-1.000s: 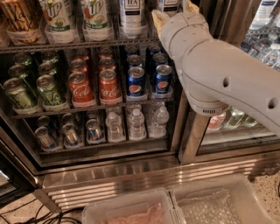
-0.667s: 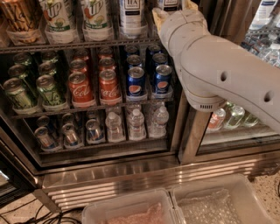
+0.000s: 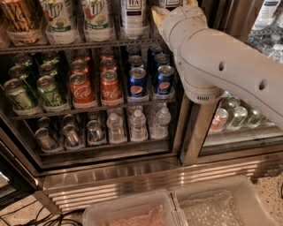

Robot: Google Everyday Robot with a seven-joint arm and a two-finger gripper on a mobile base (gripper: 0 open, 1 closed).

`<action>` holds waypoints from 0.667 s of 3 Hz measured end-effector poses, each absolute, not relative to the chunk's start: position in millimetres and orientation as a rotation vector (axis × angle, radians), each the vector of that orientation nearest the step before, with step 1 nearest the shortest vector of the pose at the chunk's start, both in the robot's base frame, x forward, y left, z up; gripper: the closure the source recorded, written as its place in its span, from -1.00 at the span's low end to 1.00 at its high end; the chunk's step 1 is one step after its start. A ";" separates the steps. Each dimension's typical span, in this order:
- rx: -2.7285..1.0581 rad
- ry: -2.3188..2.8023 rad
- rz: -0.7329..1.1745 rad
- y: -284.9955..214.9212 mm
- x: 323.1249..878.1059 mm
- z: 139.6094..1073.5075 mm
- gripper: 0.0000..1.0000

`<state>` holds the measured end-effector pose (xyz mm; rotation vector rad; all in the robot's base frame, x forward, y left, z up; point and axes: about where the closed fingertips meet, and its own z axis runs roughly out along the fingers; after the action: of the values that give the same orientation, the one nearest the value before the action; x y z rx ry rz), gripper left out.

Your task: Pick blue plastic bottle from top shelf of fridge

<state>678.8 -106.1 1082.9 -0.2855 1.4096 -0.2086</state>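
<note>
Saw the gripper (image 3: 171,6) up at the top shelf (image 3: 66,46) of the fridge (image 3: 132,176). Found the blue plastic bottle (image 3: 133,17) upright just to its left, contact unclear. Noted 7UP cans (image 3: 59,20) farther left, Pepsi cans (image 3: 138,81) and Coca-Cola cans (image 3: 110,86) one rack below, small water bottles (image 3: 138,125) lower still.

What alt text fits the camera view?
The robot's white arm reaches up to the fridge's top shelf, with its gripper at the view's upper edge, just right of the blue plastic bottle labelled TEA. The racks below hold soda cans and small water bottles.
</note>
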 end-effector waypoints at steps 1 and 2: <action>-0.286 1.404 -0.217 -106.9 684.5 1085.8 -0.14; -0.286 1.402 -0.222 -106.4 686.1 1086.9 -0.14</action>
<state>686.1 -106.4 1086.9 -0.2862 1.4018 -0.2224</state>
